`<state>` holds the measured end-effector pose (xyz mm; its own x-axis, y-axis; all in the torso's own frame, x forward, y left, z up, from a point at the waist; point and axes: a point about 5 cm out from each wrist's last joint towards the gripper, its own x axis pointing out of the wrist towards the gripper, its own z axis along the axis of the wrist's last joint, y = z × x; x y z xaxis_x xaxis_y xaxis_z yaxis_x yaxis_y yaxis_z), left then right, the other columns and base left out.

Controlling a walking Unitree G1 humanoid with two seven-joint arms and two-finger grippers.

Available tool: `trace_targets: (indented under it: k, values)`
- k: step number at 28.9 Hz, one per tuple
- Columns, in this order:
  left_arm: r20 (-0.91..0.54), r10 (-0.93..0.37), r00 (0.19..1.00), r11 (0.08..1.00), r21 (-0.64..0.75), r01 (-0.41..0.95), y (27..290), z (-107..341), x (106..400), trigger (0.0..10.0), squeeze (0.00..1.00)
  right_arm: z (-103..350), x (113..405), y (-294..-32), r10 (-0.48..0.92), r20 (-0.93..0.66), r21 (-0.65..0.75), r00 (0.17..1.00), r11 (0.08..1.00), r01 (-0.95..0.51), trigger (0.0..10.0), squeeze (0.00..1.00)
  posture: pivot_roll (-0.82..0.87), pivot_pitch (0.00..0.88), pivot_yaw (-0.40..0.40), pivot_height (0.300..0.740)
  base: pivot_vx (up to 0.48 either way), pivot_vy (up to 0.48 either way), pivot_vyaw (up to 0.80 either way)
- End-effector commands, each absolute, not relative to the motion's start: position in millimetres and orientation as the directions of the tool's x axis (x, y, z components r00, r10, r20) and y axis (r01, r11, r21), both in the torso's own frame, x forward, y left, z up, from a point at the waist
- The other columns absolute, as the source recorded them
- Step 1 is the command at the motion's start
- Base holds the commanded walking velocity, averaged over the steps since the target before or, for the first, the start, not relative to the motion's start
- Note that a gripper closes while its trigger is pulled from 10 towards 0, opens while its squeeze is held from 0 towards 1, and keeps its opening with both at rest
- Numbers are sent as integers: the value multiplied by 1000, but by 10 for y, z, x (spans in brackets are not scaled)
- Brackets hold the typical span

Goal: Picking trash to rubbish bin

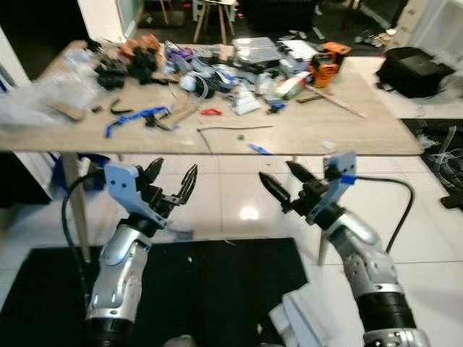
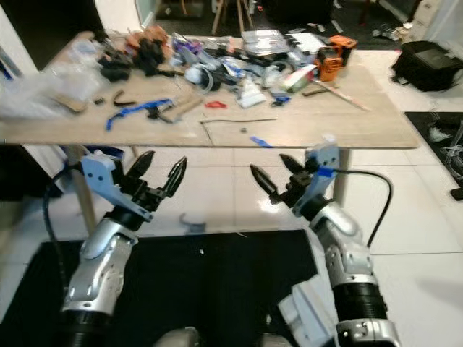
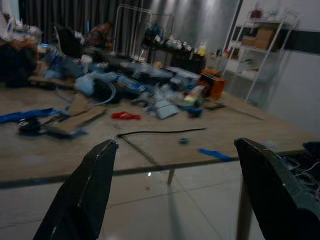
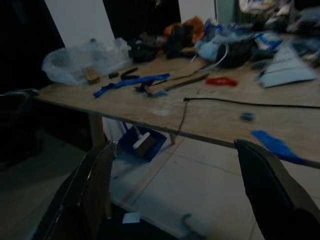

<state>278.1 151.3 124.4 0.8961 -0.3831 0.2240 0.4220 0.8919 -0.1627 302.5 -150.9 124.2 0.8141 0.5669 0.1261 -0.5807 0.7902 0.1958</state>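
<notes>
Trash (image 1: pixel 217 65) lay scattered across the surface (image 1: pixel 325 130); left gripper (image 1: pixel 172 184) and right gripper (image 1: pixel 282 181) hung short of it, both wide open, empty. Approach step, I judged; reaching forward came next.

Workshop-like room, cluttered wooden table (image 1: pixel 304 134), orange tool (image 1: pixel 323 65), tiled floor (image 1: pixel 231 195)

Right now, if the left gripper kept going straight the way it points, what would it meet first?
Probably nothing on the light wooden table. The open left gripper sits above edge height, so it might skim over the thin black cable; depth is unclear.
</notes>
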Motion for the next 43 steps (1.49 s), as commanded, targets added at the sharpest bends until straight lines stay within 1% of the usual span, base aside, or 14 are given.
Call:
trace_targets:
  k: [1, 13, 21, 30, 33, 39, 43]
  values:
    - [192, -381, 904, 896, -164, 413, 1522, 1190, 2785, 10000, 0, 1229, 3023, -1555, 556, 119, 196, 822, 799, -569, 10000, 0, -13, 0, -11, 740, 480, 0, 0]
    - [181, -387, 904, 895, -162, 415, 1507, 1169, 2794, 10000, 0, 1233, 3027, -1548, 558, 109, 208, 823, 796, -568, 10000, 0, -15, 0, -12, 740, 477, 0, 0]
    - [177, -387, 905, 896, -160, 414, 1516, 1142, 2800, 10000, 0, 1232, 3029, -1541, 562, 100, 203, 821, 796, -570, 10000, 0, -15, 0, -12, 740, 480, 0, -759]
    - [168, -386, 907, 899, -154, 411, 1523, 1105, 2806, 10000, 0, 1231, 3027, -1543, 559, 106, 201, 822, 798, -568, 10000, 0, -17, 0, -12, 740, 461, 0, 0]
    - [151, -396, 906, 904, -109, 413, 1528, 1079, 2803, 10000, 0, 1237, 3026, -1541, 559, 106, 200, 823, 798, -568, 10000, 0, -17, 0, -11, 740, 366, 0, 0]
    - [152, -392, 907, 904, -119, 411, 1534, 1065, 2802, 10000, 0, 1234, 3024, -1547, 561, 98, 193, 822, 800, -568, 10000, 0, -17, 0, -11, 740, 344, 0, 0]
    - [174, -402, 899, 892, -145, 427, 1552, 1064, 2791, 10000, 0, 1228, 3023, -1564, 568, 84, 178, 819, 800, -573, 10000, 0, -17, 0, -11, 740, 0, 0, 0]
